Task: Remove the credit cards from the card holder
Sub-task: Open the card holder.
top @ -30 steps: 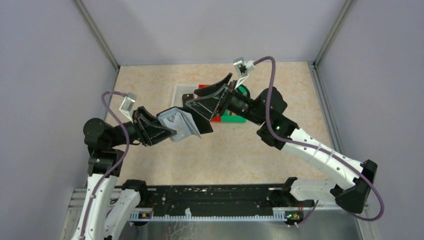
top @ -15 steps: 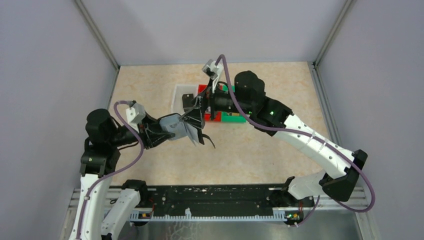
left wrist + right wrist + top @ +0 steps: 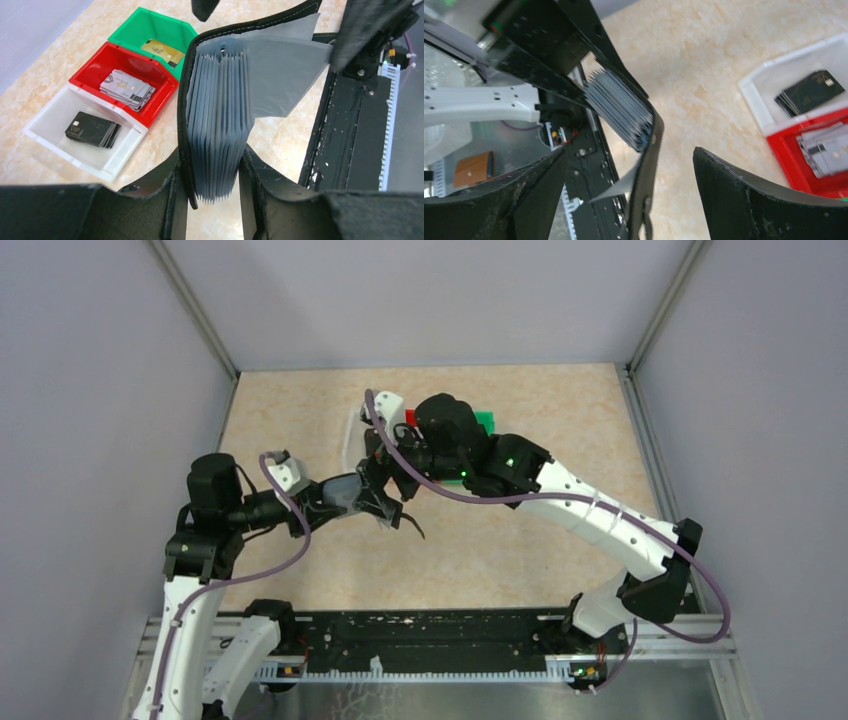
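Observation:
My left gripper (image 3: 212, 167) is shut on the card holder (image 3: 215, 125), a black wallet whose grey plastic sleeves fan upward between the fingers (image 3: 260, 182). It is held above the table (image 3: 352, 494). My right gripper (image 3: 629, 152) stands open, its fingers either side of the holder's hanging black cover (image 3: 650, 170) without touching it. Credit cards lie in the bins: black ones (image 3: 92, 129) in the white bin (image 3: 50, 142), silvery ones (image 3: 126, 89) in the red bin (image 3: 90, 70), a gold one (image 3: 161, 50) in the green bin (image 3: 130, 27). No card shows in the sleeves.
The three bins sit side by side at the middle back of the table, mostly under the right arm (image 3: 560, 490) in the top view. A loose grey sleeve (image 3: 290, 75) sticks out sideways from the holder. The black base rail (image 3: 430, 635) runs along the near edge.
The right arm has swung left and down, bringing its open gripper over the holder. The left arm has moved down with the holder still in its grip.

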